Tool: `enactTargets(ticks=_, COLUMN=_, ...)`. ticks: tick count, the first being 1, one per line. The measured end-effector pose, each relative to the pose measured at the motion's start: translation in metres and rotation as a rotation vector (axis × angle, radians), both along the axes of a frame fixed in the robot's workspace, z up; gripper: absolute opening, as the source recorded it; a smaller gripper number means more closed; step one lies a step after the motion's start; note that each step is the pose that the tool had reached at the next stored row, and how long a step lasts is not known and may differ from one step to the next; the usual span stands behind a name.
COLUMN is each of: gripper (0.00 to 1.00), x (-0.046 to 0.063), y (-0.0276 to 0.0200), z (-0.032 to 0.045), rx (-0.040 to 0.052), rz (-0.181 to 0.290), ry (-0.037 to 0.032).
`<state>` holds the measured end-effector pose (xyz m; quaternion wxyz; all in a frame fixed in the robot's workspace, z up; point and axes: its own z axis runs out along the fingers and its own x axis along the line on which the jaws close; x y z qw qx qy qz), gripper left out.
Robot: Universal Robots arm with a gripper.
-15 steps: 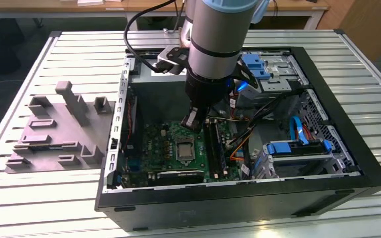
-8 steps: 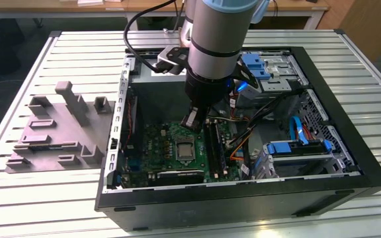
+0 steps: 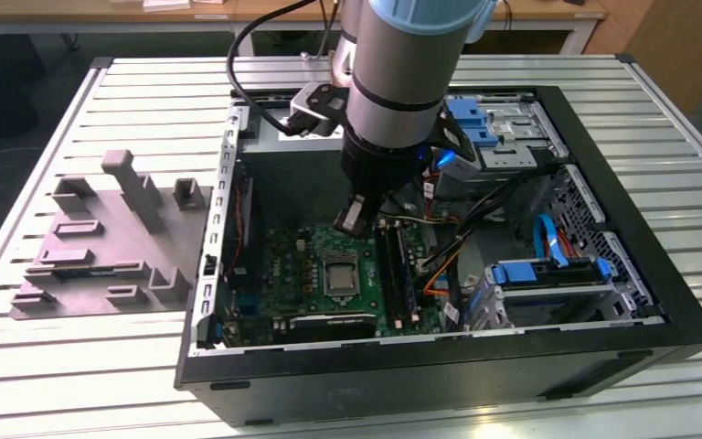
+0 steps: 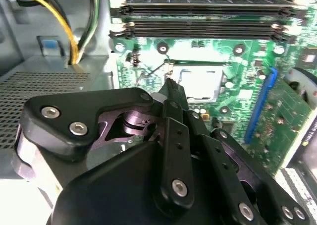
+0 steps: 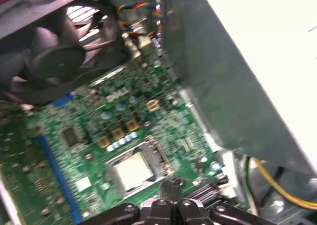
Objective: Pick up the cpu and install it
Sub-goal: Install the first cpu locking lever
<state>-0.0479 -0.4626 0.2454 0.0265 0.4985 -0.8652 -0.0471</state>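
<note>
Black and pressed together at the tips, the one pincer (image 4: 171, 88) hung inside the open computer case (image 3: 643, 302), empty, just over the green motherboard (image 3: 290, 274) beside the socket; in the first wrist view its tips (image 5: 171, 185) sat at the socket's edge. The single cpu (image 4: 199, 82) lay flat in the metal-framed socket, its pale top showing in both wrist views (image 5: 131, 169) and, small, in the exterior view (image 3: 340, 275). Dark memory slots (image 4: 198, 17) ran along one side of the socket, and one black fan (image 5: 54, 56) stood over the board's far end. Yellow cables (image 4: 54, 17) crossed the case wall. On the slatted bench (image 3: 120, 357), at the exterior view's left, lay one grey tray (image 3: 107, 247) with upright blocks. The arm (image 3: 400, 82) hid part of the case interior.
</note>
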Motion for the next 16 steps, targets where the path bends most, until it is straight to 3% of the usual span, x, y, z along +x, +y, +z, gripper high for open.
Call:
enactTargets(ticks=4, gripper=0.11, x=0.005, y=0.0004, z=0.0, rx=0.0001, rz=0.0, ry=-0.0007)
enactTargets(ticks=16, gripper=0.11, x=0.02, y=0.0083, z=-0.0004, rx=0.0002, rz=0.0, ry=-0.0007)
